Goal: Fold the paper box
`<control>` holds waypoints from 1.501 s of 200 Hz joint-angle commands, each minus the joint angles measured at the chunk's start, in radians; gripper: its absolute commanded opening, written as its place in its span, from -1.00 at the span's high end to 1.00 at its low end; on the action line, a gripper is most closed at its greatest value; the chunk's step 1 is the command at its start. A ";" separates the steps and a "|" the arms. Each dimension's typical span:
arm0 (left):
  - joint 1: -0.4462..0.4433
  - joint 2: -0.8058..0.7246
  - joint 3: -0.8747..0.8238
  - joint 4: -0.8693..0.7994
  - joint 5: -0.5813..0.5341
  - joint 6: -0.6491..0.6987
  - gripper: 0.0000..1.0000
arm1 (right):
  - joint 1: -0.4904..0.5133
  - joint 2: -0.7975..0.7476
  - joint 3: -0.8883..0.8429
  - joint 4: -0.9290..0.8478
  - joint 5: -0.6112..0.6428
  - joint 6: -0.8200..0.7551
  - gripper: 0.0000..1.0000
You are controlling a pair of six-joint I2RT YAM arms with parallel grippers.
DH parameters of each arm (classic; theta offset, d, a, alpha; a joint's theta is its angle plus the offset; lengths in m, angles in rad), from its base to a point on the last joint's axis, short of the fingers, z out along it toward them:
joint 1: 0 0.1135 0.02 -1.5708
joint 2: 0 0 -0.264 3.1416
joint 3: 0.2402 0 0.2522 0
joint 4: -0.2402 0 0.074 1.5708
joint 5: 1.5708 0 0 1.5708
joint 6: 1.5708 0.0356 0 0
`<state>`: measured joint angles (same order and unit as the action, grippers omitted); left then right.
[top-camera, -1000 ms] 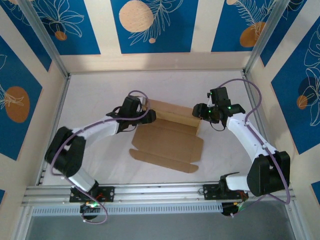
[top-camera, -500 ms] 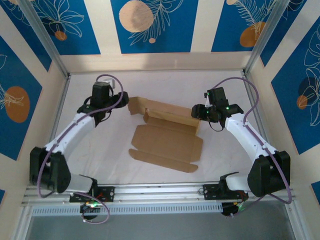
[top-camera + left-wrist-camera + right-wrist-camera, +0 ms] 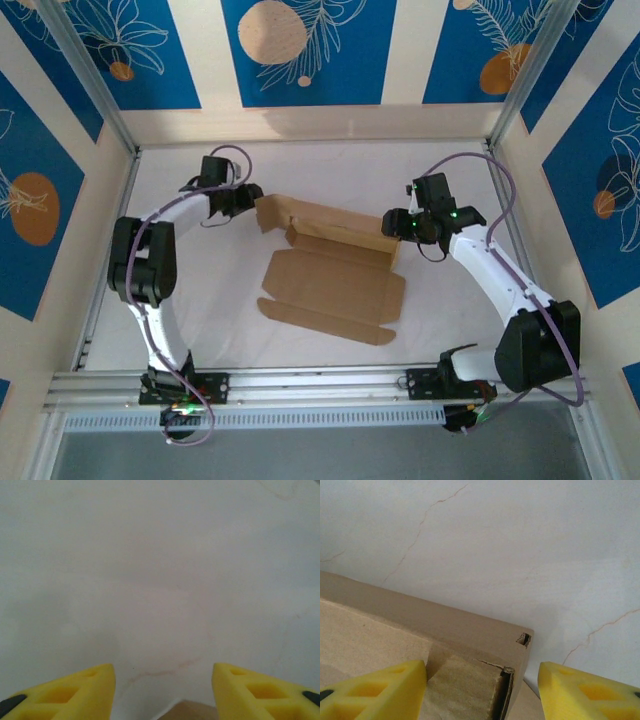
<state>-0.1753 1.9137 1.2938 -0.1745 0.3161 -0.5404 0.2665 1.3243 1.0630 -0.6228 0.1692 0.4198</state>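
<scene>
paper box (image 3: 445, 630) cropped at left edge, bottom edge

The left arm (image 3: 160, 335) and right arm (image 3: 490, 265) look alike, with white shells on the long links, bulky black housings at the joints and a thin lilac cable (image 3: 500, 175) looping loosely along each. Small green lights glow on the right arm's black wrist and below the black bases (image 3: 185, 388). The left gripper (image 3: 162, 690) and right gripper (image 3: 482, 685) have bright yellow wedge-shaped fingers (image 3: 75, 692) with hollow moulded pockets.
</scene>
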 commanded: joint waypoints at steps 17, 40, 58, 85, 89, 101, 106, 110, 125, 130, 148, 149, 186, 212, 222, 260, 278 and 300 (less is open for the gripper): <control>-0.020 -0.089 -0.132 0.113 0.189 -0.104 0.04 | -0.001 0.055 0.042 -0.052 -0.002 0.024 -0.24; -0.027 -0.140 -0.199 0.164 0.221 -0.146 0.04 | -0.001 0.079 0.052 -0.043 -0.010 0.036 -0.24; -0.036 -0.154 -0.226 0.209 0.258 -0.179 0.04 | 0.002 0.097 0.062 -0.037 -0.020 0.034 -0.25; -0.060 -0.157 -0.229 0.227 0.321 -0.189 0.04 | -0.002 0.129 0.089 -0.051 -0.017 0.019 -0.26; -0.064 -0.161 -0.232 0.227 0.323 -0.186 0.04 | -0.002 0.133 0.093 -0.054 -0.017 0.017 -0.26; -0.077 -0.179 -0.245 0.230 0.328 -0.180 0.05 | -0.003 0.141 0.102 -0.058 -0.019 0.013 -0.26; -0.083 -0.185 -0.250 0.233 0.330 -0.179 0.05 | -0.003 0.144 0.106 -0.059 -0.020 0.013 -0.26; -0.087 -0.191 -0.254 0.235 0.331 -0.178 0.04 | -0.004 0.146 0.108 -0.061 -0.022 0.012 -0.26; -0.107 -0.204 -0.262 0.218 0.327 -0.157 0.04 | -0.003 0.156 0.117 -0.067 -0.024 0.010 -0.26; -0.114 -0.208 -0.261 0.205 0.319 -0.142 0.03 | -0.004 0.157 0.118 -0.067 -0.025 0.010 -0.26; -0.136 -0.226 -0.265 0.149 0.270 -0.060 -0.03 | -0.004 0.164 0.126 -0.071 -0.031 0.007 -0.26; -0.137 -0.227 -0.265 0.148 0.265 -0.055 -0.03 | -0.003 0.165 0.126 -0.071 -0.031 0.007 -0.26; -0.197 -0.275 -0.275 0.097 0.156 0.220 -0.14 | -0.003 0.164 0.125 -0.072 -0.033 -0.001 -0.26; -0.241 -0.318 -0.283 0.071 0.090 0.390 -0.21 | -0.002 0.156 0.121 -0.076 -0.025 -0.006 -0.26; -0.250 -0.340 -0.294 0.067 0.045 0.422 -0.21 | 0.000 0.150 0.118 -0.078 -0.019 -0.008 -0.26; -0.263 -0.430 -0.364 0.073 -0.090 0.437 -0.23 | 0.009 0.109 0.086 -0.069 0.000 0.003 -0.26; -0.286 -0.479 -0.417 0.109 -0.166 0.439 -0.29 | 0.017 0.079 0.047 -0.043 0.007 0.017 -0.26; -0.334 -0.528 -0.471 0.146 -0.242 0.455 -0.33 | 0.022 0.054 -0.004 -0.017 0.035 0.039 -0.25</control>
<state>-0.4534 1.4464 0.8665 -0.0902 0.1780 -0.1345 0.2695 1.4017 1.1248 -0.6106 0.1963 0.4397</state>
